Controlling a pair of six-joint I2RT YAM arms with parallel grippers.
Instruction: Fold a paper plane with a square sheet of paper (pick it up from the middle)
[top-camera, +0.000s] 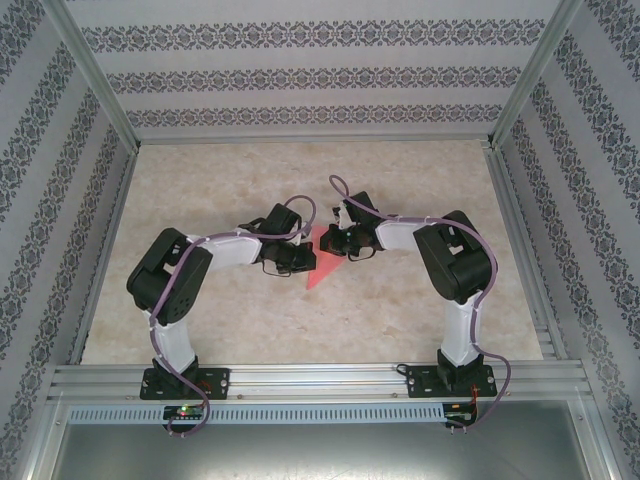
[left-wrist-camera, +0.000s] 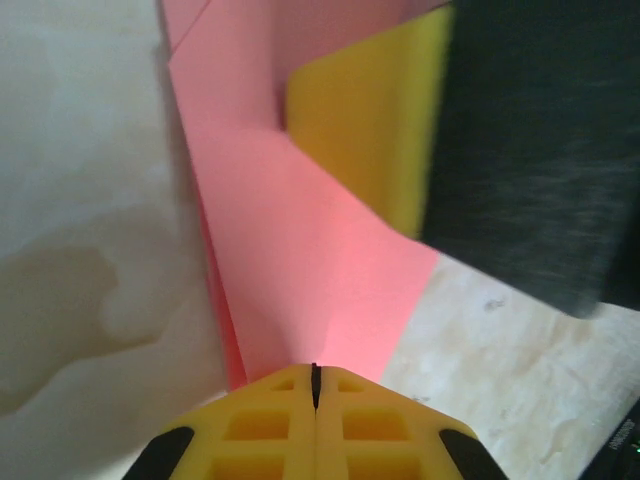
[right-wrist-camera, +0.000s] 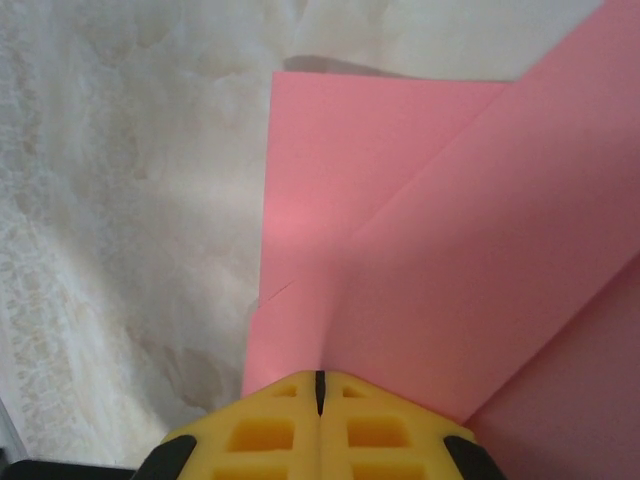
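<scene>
The pink-red sheet of paper (top-camera: 322, 272) lies mid-table, folded into a pointed wedge with its tip toward the near edge. Both grippers meet over its far part. In the left wrist view my left gripper (left-wrist-camera: 315, 372) has its yellow fingers pressed together on the paper (left-wrist-camera: 300, 250), and a crease runs out from the tips. A yellow finger (left-wrist-camera: 370, 130) of the right gripper rests on the paper further along. In the right wrist view my right gripper (right-wrist-camera: 320, 378) is likewise shut on an edge of the paper (right-wrist-camera: 420, 250), where overlapping flaps show. From above, the left gripper (top-camera: 306, 256) and right gripper (top-camera: 332, 243) stand close together.
The beige marbled table (top-camera: 200, 200) is bordered by patterned walls (top-camera: 40, 200) and metal posts on three sides. An aluminium rail (top-camera: 320, 378) carrying both arm bases runs along the near edge. Open tabletop lies left, right and beyond the arms.
</scene>
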